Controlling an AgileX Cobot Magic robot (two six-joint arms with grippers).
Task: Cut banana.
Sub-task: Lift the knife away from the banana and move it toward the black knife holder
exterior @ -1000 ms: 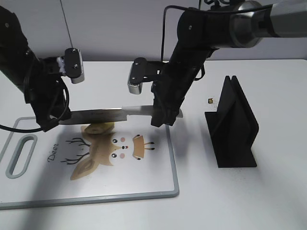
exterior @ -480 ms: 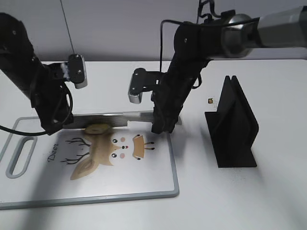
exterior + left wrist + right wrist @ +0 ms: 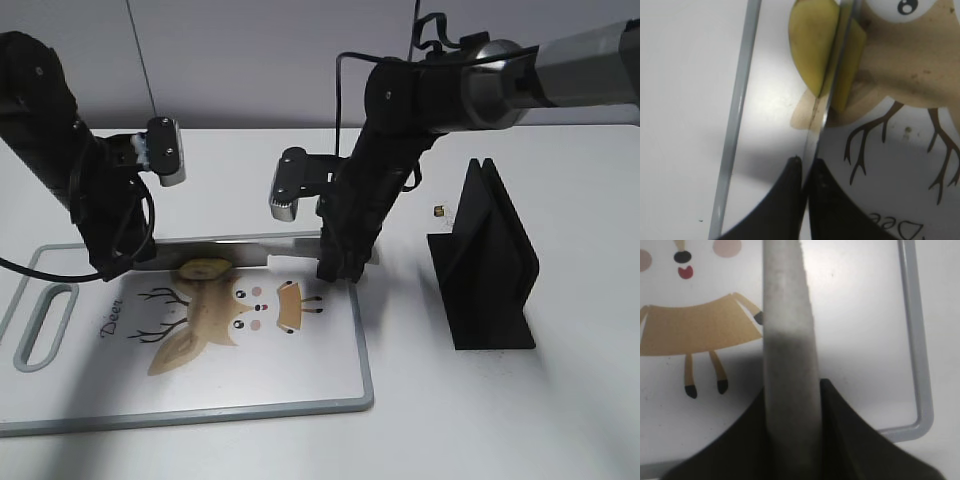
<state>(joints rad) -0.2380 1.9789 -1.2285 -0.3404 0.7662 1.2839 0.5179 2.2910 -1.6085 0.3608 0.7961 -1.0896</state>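
A knife (image 3: 230, 247) lies level across the top of the white cutting board (image 3: 300, 385). Its blade presses into a yellow banana piece (image 3: 204, 269). My right gripper (image 3: 340, 262) is shut on the white knife handle (image 3: 788, 335). My left gripper (image 3: 120, 262) is shut on the blade tip. In the left wrist view the blade edge (image 3: 832, 80) splits the banana piece (image 3: 812, 42) and my black fingers (image 3: 806, 167) pinch the blade. The right wrist view shows my fingers (image 3: 792, 405) on both sides of the handle.
The cutting board has a deer print (image 3: 230, 310), a grey rim and a handle slot (image 3: 40, 325) at the left. A black knife stand (image 3: 490, 265) stands on the table to the right. A small dark object (image 3: 438, 211) lies behind it.
Both arms have lowered the knife from above the board down onto the banana piece. The blade now presses into it.
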